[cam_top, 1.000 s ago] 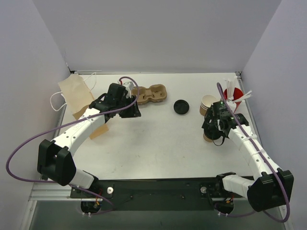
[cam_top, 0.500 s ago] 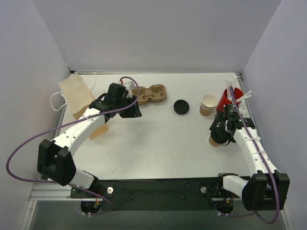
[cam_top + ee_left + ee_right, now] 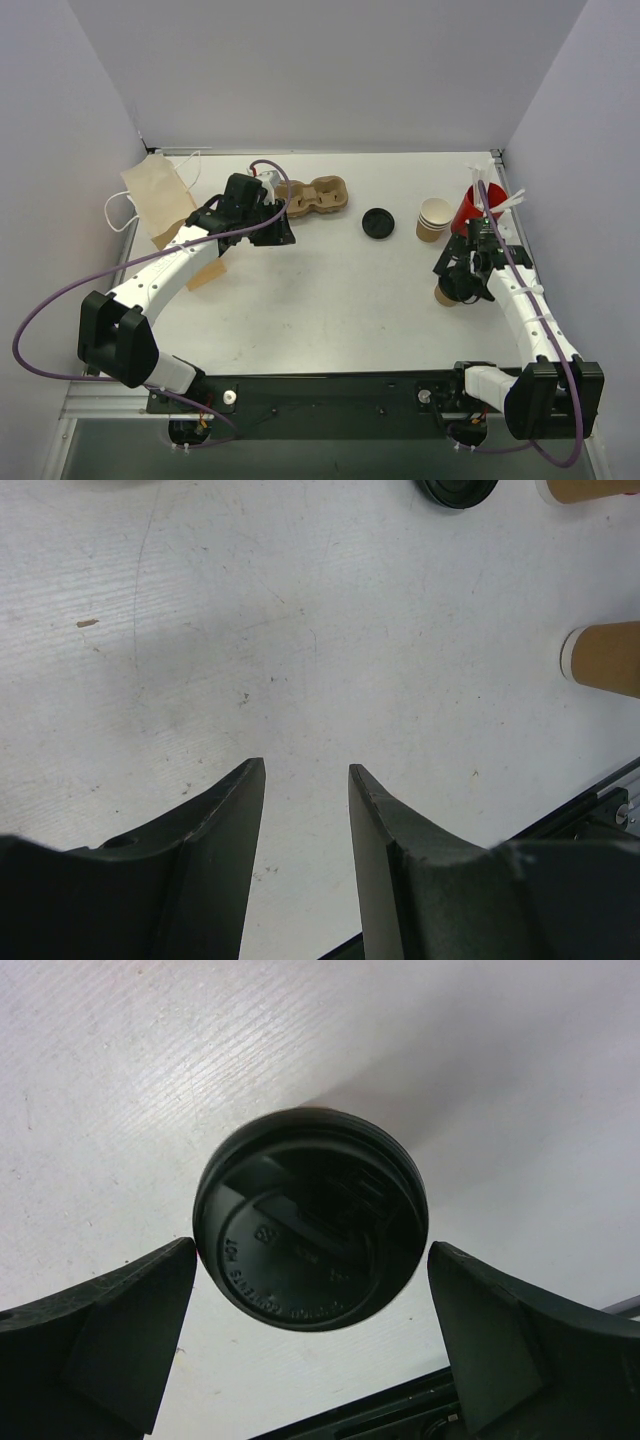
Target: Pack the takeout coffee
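Top view, takeout coffee: a small tan kraft cup (image 3: 445, 294) stands on the bench (image 3: 340, 290) at the right, mostly hidden under the right gripper (image 3: 456, 285).
Top view, around it: behind it stand a stack of pale cups (image 3: 433, 220) and a red cup (image 3: 478, 203) with white sticks. A loose lid (image 3: 377, 222) lies near mid-bench.
Top view, far left: a brown cup carrier (image 3: 315, 195) and a paper bag (image 3: 155, 200), with the left gripper (image 3: 275, 232) just in front of the carrier, well apart from the coffee.
Left wrist view, left gripper: the fingers are partly spread over bare bench and grip nothing.
Left wrist view, coffee: the tan side shows at the right edge, with a pale band at one end. The loose lid and the pale stack are cut off at the top edge.
Right wrist view, coffee: seen from above, its round black lid (image 3: 310, 1220) with raised lettering hides the cup body.
Right wrist view, right gripper: spread wide, one finger on each side of the lid, close to its rim without clamping it.
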Tool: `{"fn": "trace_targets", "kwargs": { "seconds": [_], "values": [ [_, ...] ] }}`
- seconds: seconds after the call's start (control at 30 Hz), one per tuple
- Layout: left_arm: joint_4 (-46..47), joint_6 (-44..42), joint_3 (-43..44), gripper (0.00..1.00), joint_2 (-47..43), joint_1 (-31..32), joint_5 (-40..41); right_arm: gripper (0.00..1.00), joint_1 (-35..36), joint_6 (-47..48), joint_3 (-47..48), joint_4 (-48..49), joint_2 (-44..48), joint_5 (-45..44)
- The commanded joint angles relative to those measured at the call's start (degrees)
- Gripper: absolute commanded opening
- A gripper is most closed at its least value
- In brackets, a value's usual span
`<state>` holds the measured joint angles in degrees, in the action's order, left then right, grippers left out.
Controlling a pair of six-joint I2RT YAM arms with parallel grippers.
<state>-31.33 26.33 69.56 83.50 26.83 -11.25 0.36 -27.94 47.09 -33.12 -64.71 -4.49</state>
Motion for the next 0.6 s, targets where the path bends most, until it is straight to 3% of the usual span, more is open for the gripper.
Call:
{"fn": "trace_targets", "kwargs": {
  "seconds": [0.0,0.57],
  "values": [
    [1.8,-0.8,1.5,0.49,-0.3,-0.3,-1.0,0.94,-0.2,0.6,3.1,-3.5,0.9,-0.3],
    [0.0,-1.1,6.7,0.49,-0.4,-0.3,-2.3,0.95,3.1,-0.7,12.4,-8.2,3.8,-1.9]
  ]
}}
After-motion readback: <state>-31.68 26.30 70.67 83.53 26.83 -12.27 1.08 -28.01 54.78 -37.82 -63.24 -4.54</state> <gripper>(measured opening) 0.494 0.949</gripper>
